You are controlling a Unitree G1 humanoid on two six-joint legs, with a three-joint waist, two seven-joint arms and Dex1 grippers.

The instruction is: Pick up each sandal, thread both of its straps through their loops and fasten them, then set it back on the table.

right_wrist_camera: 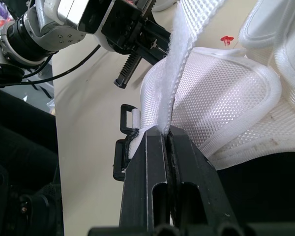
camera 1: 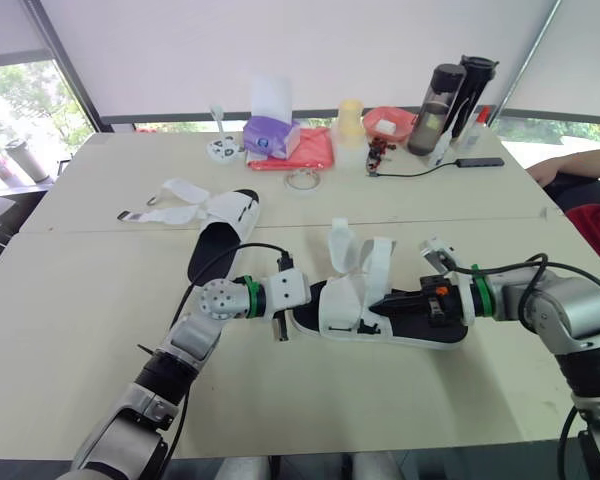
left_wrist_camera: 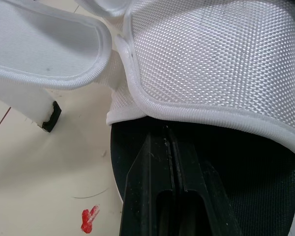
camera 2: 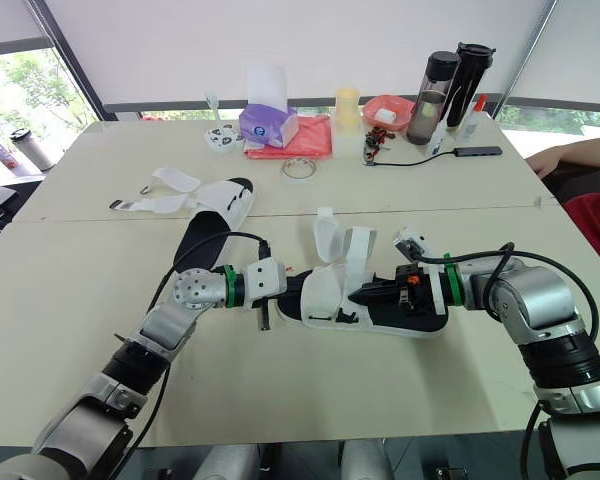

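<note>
Sandal (camera 1: 345, 305) threading under way at the table's (camera 1: 100, 300) six o'clock: clamping a white strap (right_wrist_camera: 179, 64) in the right gripper (right_wrist_camera: 166, 130), bracing the nine-o'clock end with the closed left gripper (left_wrist_camera: 163, 135). Next, probably steering its tip through the black loop (right_wrist_camera: 122, 115).

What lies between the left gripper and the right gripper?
The near sandal, shown in the eye views; the left gripper meets one end, and the right gripper pinches its white strap.
</note>
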